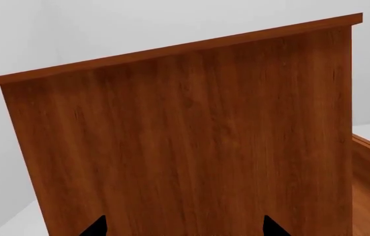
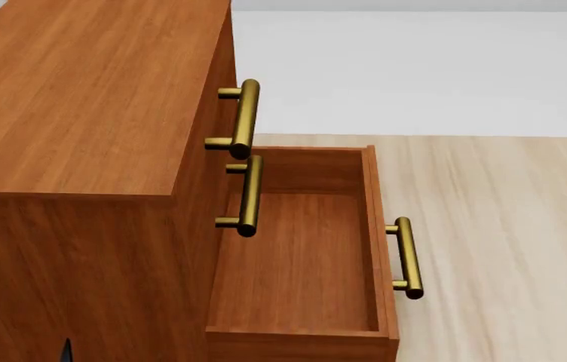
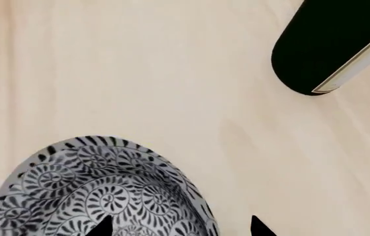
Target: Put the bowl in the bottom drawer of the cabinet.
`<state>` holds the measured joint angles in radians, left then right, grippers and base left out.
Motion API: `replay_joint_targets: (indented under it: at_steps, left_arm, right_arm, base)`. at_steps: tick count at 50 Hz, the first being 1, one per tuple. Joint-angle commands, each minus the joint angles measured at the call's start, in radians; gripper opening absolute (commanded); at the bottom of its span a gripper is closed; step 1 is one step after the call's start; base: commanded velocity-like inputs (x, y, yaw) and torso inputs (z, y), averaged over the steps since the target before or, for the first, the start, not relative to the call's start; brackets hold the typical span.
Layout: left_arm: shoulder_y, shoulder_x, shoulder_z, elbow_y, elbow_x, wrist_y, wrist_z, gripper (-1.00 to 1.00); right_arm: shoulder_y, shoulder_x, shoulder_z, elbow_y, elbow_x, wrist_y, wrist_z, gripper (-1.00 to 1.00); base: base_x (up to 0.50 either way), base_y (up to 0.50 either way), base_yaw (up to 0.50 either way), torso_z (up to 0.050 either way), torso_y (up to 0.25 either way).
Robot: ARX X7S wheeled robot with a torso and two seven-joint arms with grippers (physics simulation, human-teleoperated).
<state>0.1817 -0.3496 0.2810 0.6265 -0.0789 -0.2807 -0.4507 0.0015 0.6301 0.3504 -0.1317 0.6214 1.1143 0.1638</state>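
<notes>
Facing the plain side panel of the cabinet (image 1: 178,142) in the left wrist view; two dark fingertips of the left gripper (image 1: 183,227) set apart at the frame edge with only wood grain between them, so released and empty, probably parked close to the cabinet now that the drawer stands open; a sliver of the pulled-out drawer wall at one edge.

Looking down from the head view on the cabinet top and its front; two upper drawers closed, brass handles (image 2: 247,119) stacked; the bottom drawer (image 2: 298,256) drawn fully out over the pale floor (image 2: 505,226), its box bare and ready to receive, own handle on the outer face; no bowl in this view.

Hovering in the right wrist view over the bowl (image 3: 100,191), resting on pale wood well away from the drawer; tips of the right gripper (image 3: 181,227) spread, one over the patterned inside, one outside the rim, straddling the wall but not clenched; likely lining up a rim pinch; a black base with pale edge (image 3: 329,44) nearby.
</notes>
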Motion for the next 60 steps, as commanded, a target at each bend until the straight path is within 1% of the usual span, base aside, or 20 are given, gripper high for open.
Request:
replay_joint_targets:
  at_steps: [1,4,5,20,22,26,30,37,41,52,56,60]
  left_arm:
    - [-0.001,-0.002,0.003,-0.002,-0.002,0.001,-0.004,1.00]
    - [-0.002,-0.002,0.003,-0.003,-0.003,0.001,-0.004,1.00]
    - [-0.004,-0.002,0.003,-0.005,-0.004,0.001,-0.004,1.00]
    - [-0.006,-0.006,0.003,0.002,-0.008,-0.005,-0.008,1.00]
    - [-0.007,-0.007,0.003,0.001,-0.008,-0.004,-0.009,1.00]
    - [-0.009,-0.007,0.005,-0.001,-0.008,-0.004,-0.010,1.00]
    - [-0.009,-0.007,0.007,0.000,-0.009,-0.004,-0.011,1.00]
    - [-0.007,-0.010,0.005,0.001,-0.010,0.000,-0.014,1.00]
    - [-0.006,-0.011,0.005,-0.002,-0.012,0.003,-0.015,1.00]
    - [-0.004,-0.015,0.002,-0.002,-0.016,0.007,-0.019,1.00]
    - [-0.005,-0.016,0.002,-0.001,-0.017,0.006,-0.020,1.00]
    - [-0.008,-0.016,0.004,0.000,-0.016,0.002,-0.022,1.00]
  right_arm:
    - [0.007,-0.007,-0.032,0.094,-0.110,-0.036,-0.012,1.00]
    - [0.004,-0.012,-0.019,0.089,-0.102,-0.045,-0.017,1.00]
    - [-0.010,-0.011,-0.019,0.070,-0.103,-0.076,-0.031,-1.00]
    - [-0.003,-0.021,0.024,-0.004,-0.049,-0.065,-0.051,-1.00]
    - [0.003,-0.024,0.040,-0.032,-0.029,-0.055,-0.052,-1.00]
    - [0.039,-0.022,0.081,-0.142,0.029,0.021,-0.025,-1.00]
    - [0.086,-0.025,0.114,-0.226,0.086,0.088,-0.001,-1.00]
    - [0.214,-0.041,0.195,-0.356,0.208,0.241,0.073,-1.00]
    - [0.278,-0.045,0.224,-0.388,0.249,0.301,0.112,-1.00]
    - [0.482,-0.096,0.293,-0.372,0.340,0.406,0.216,-1.00]
    - [0.540,-0.100,0.293,-0.350,0.355,0.423,0.253,-1.00]
    - [0.618,-0.100,0.280,-0.319,0.387,0.447,0.322,-1.00]
  base:
    - [0.00,0.00,0.00,0.000,0.000]
    - [0.00,0.00,0.00,0.000,0.000]
    - [0.00,0.00,0.00,0.000,0.000]
    - [0.00,0.00,0.00,0.000,0.000]
    - [0.00,0.00,0.00,0.000,0.000]
    - [0.00,0.00,0.00,0.000,0.000]
    - [0.00,0.00,0.00,0.000,0.000]
    - [0.00,0.00,0.00,0.000,0.000]
    - [0.00,0.00,0.00,0.000,0.000]
    - [0.00,0.00,0.00,0.000,0.000]
    - [0.00,0.00,0.00,0.000,0.000]
    - [0.00,0.00,0.00,0.000,0.000]
